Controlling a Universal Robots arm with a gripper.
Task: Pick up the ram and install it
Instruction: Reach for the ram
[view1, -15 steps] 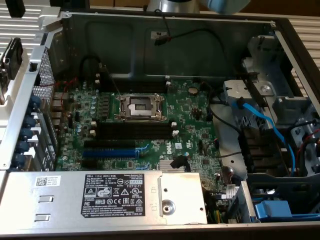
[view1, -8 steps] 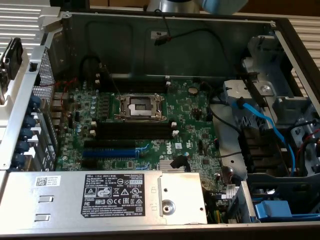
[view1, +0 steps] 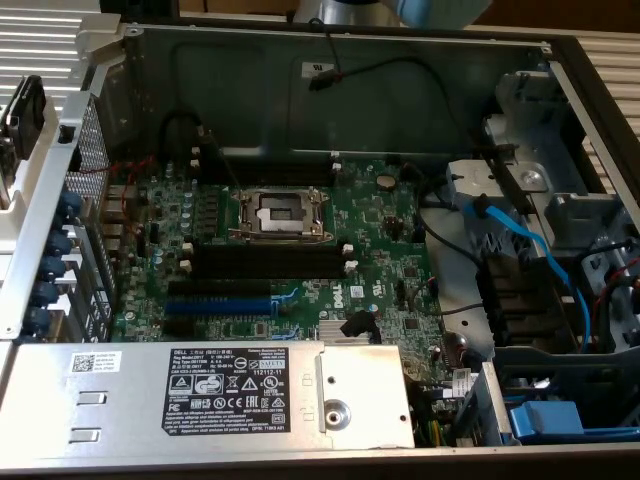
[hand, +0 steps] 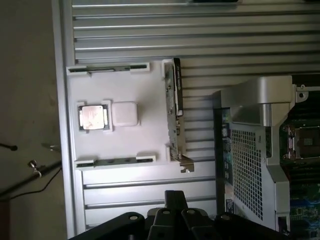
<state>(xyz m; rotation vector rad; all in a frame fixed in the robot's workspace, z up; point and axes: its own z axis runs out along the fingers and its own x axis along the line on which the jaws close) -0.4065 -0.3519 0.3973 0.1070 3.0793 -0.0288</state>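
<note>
In the wrist view a white tray (hand: 145, 140) lies on a ribbed metal surface beside the open computer case. A thin dark green ram stick (hand: 107, 68) stands on edge in white clips along one side of the tray. A second similar stick (hand: 116, 161) sits in clips along the opposite side. My gripper (hand: 175, 212) hangs over the ribbed surface just off the tray, nearest that second stick and touching nothing. In the exterior view the long black ram slots (view1: 265, 262) on the motherboard (view1: 380, 250) look empty.
The tray also carries a CPU chip (hand: 92, 117), a white square block (hand: 124, 114) and an upright card with a metal bracket (hand: 175, 112). The case holds a CPU socket (view1: 280, 212), a blue expansion slot (view1: 215, 300), a power supply (view1: 200, 390) and blue cables (view1: 530, 250). Part of the arm (view1: 420, 8) shows above the case.
</note>
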